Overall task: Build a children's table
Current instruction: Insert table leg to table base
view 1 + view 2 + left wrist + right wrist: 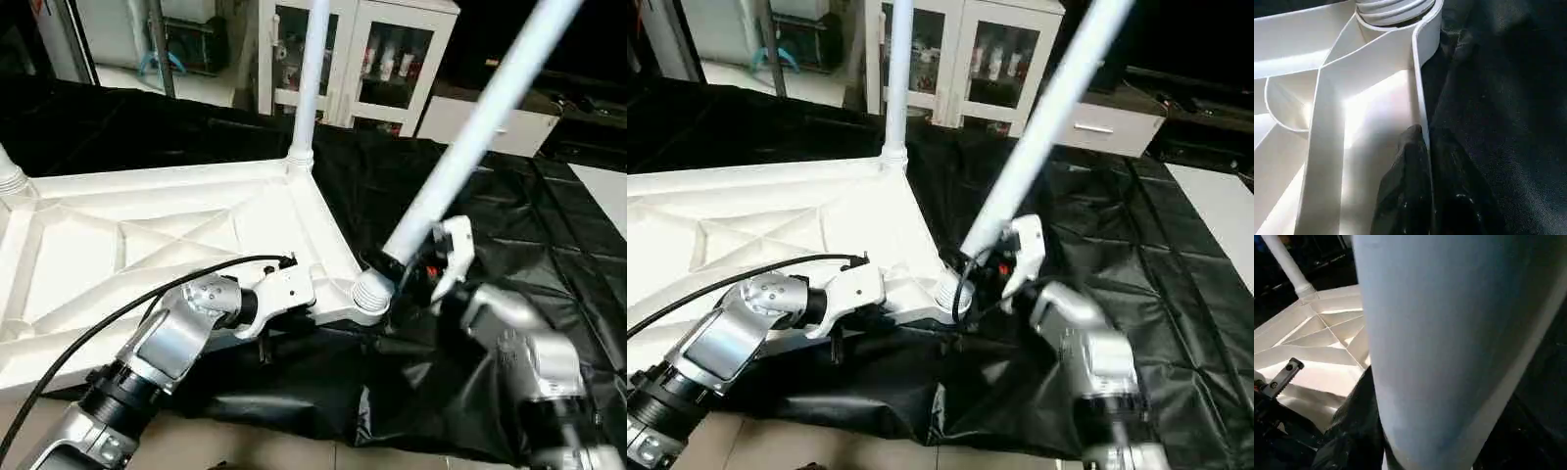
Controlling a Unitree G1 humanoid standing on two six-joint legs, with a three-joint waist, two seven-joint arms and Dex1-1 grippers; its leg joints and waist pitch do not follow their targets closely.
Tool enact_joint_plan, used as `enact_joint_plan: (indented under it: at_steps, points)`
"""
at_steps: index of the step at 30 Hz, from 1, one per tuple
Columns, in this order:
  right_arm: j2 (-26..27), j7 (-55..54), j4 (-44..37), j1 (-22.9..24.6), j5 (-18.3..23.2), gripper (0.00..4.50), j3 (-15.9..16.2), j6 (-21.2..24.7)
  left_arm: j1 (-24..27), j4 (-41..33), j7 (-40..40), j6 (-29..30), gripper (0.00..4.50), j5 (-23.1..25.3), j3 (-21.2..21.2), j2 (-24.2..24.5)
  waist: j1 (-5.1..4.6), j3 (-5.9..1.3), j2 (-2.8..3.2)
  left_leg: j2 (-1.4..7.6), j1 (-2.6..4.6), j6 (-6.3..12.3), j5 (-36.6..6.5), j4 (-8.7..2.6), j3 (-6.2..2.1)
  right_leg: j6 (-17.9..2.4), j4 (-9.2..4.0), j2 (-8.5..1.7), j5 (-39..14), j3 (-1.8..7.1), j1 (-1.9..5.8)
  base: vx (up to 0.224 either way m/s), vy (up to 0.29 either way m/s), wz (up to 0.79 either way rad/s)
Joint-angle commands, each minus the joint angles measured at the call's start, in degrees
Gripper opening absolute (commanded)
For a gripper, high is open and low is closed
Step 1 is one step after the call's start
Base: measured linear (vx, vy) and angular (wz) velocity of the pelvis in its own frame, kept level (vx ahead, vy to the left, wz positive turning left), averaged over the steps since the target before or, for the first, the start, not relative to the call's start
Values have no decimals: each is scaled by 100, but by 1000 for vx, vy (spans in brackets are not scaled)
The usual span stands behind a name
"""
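We are at the leg-fitting step. The table top lies underside up on a black sheet, and we take its near corner socket as our landmark.

Nearest to us, beside the socket along the top's near edge, our left gripper is clamped on the thin rim wall, fingers pressed together with the rim between them, steadying the top.

At the socket itself, our right gripper is closed round the foot of a long white leg, just above the socket. This leg leans well away from upright, its foot touching or just entering the socket; we cannot tell how deep it sits.

We judge the next move calls for swinging the leg upright and pressing or twisting it home while the left grip resists.

Farther from the socket, the far corner socket already holds an upright leg, and another leg base stands at the left corner. Beyond the sheet stands a glass-door cabinet with small items on its shelves, too small to identify.
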Motion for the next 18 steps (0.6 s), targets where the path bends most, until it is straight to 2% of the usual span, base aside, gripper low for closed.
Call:
enact_joint_plan:
  at_steps: [1,4,5,8,10,12,18]
  points:
    - [-31,-23,84,137,-156,184,66,102,54,239,-91,-32,0,115,-294,22,-43,-227,74,370,69,-127,-1161,-475,-129,-965,-490,-532,-783,298,113,0,0,0]
    - [81,-35,-70,411,-193,184,85,-165,49,253,-75,-30,0,111,-288,22,-28,-214,94,369,76,-113,-1217,-474,-116,-948,-519,-546,-865,311,95,0,0,0]
    - [101,-37,-101,469,-206,184,92,-214,50,253,-73,-30,0,111,-286,24,-29,-217,80,366,65,-104,-1208,-484,-125,-933,-517,-543,-897,309,111,0,0,0]
    - [91,-56,-175,577,-260,184,166,-275,49,252,-70,-25,0,110,-285,31,-25,-215,103,372,69,-94,-1196,-487,-127,-926,-519,-538,-871,309,103,0,0,0]
    - [67,-61,-205,612,-292,184,214,-294,46,252,-70,-24,0,109,-287,34,-28,-217,97,373,71,-97,-1207,-491,-128,-916,-515,-532,-842,306,105,0,0,0]
    - [-65,-1,-274,718,-488,184,436,-413,31,260,-75,-23,0,114,-292,39,-32,-211,113,372,71,-123,-1267,-497,-129,-901,-524,-532,-905,307,98,0,0,0]
    - [-206,128,-444,802,-682,184,680,-429,7,296,-84,-28,0,127,-290,52,-28,-215,97,369,67,-84,-1168,-500,-127,-873,-524,-527,-752,306,115,0,0,0]
